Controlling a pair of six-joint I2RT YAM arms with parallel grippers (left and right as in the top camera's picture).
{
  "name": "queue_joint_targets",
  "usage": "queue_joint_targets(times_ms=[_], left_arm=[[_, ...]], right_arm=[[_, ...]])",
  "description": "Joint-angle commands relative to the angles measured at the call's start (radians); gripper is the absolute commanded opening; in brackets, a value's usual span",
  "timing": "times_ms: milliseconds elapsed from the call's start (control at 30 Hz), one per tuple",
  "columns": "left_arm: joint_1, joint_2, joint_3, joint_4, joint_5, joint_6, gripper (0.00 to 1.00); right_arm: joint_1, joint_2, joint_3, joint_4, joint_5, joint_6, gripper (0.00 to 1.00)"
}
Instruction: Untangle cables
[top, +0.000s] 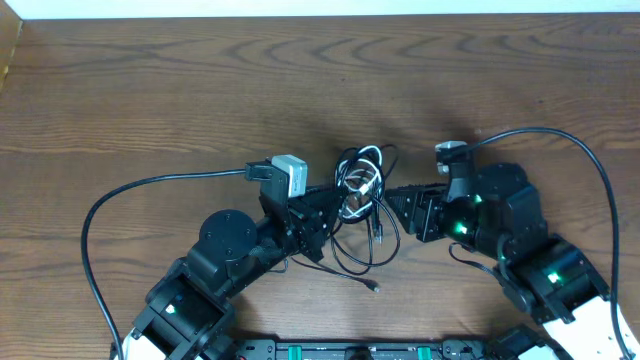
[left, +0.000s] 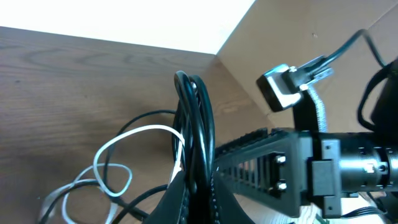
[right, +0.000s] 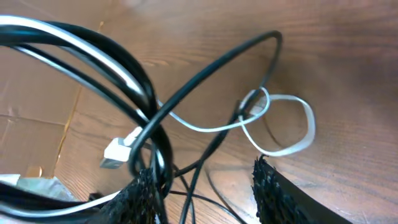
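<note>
The cables (top: 362, 195) lie in a tangled bunch of black cords and one white cord at the table's middle, between my two grippers. My left gripper (top: 325, 215) is shut on a bundle of black cable loops (left: 198, 124), which stand up from its jaws (left: 199, 190). The white cable (left: 121, 155) loops to their left. My right gripper (top: 397, 203) is open (right: 208, 186). Black cables (right: 155, 106) run across its left finger. The white cable (right: 283, 127) loops beyond it, with a white plug (right: 118, 152) at the left.
The thick black arm cables arc out on the left (top: 95, 215) and right (top: 600, 180) of the wooden table (top: 150, 90). My right arm (left: 311, 165) fills the right of the left wrist view. A pale wall edge (top: 320, 8) lies at the far side.
</note>
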Motion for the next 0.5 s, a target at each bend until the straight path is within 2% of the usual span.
queue_joint_targets(times_ms=[0, 133, 233, 367, 467], left_arm=[[0.0, -0.004, 0.035, 0.015, 0.019, -0.008, 0.07], [0.0, -0.003, 0.035, 0.016, 0.019, -0.008, 0.07], [0.0, -0.003, 0.035, 0.017, 0.019, -0.009, 0.07], [0.0, -0.003, 0.035, 0.017, 0.019, -0.035, 0.07], [0.0, -0.003, 0.035, 0.017, 0.019, -0.054, 0.07]], right_arm=[[-0.009, -0.052, 0.003, 0.011, 0.023, -0.027, 0.49], [-0.008, -0.092, 0.003, 0.032, 0.012, -0.027, 0.54], [-0.006, -0.085, 0.002, 0.046, 0.012, -0.027, 0.55], [0.006, -0.02, 0.002, 0.07, 0.001, -0.023, 0.51], [0.039, 0.059, 0.002, 0.116, 0.002, -0.023, 0.45]])
